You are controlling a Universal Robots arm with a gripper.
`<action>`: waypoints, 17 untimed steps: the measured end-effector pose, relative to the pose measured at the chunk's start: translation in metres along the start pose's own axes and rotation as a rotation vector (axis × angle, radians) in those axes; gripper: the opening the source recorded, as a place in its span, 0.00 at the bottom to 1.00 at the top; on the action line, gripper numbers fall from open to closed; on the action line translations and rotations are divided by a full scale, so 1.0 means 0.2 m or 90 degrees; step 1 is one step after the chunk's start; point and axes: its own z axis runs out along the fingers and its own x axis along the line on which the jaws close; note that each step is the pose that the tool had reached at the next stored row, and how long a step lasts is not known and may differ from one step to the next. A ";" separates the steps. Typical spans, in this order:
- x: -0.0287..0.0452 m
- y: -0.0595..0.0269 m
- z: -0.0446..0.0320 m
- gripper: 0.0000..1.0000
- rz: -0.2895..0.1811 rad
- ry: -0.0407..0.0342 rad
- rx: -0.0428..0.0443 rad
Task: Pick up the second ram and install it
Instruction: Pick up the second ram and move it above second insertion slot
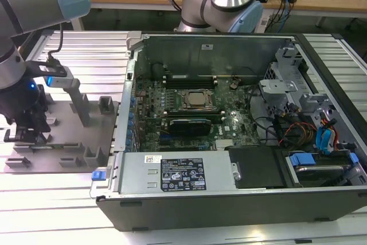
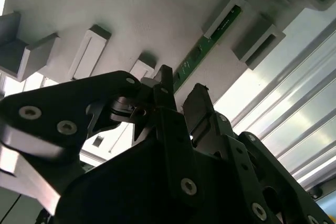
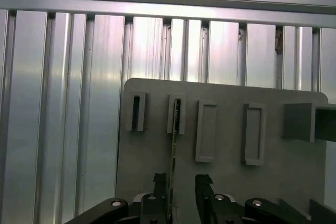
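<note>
Near edge of grey plastic holder tray (image 3: 231, 129): black gripper (image 3: 181, 178)
Fingers (image 3: 203, 186): spread, straddling slim green ram stick (image 3: 174, 140)
Stick: on edge in tray slot (image 3: 181, 114)

First wrist view: I'm sighting along the gripper (image 3: 181, 183) onto the grey holder tray (image 3: 149, 156), which lies on the ribbed aluminium table (image 3: 63, 103). The tray carries a row of four slotted blocks (image 3: 206, 130). The second ram (image 3: 174, 145) stands on edge, its far end seated in one block and its near end running between my fingers (image 3: 202, 188). The fingers are spread: one is close against the stick, the other stands apart. A taller grey block (image 3: 299, 121) sits at the tray's edge.
</note>
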 end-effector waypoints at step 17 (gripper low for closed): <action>0.014 -0.005 0.148 0.11 0.045 -0.0020 0.0007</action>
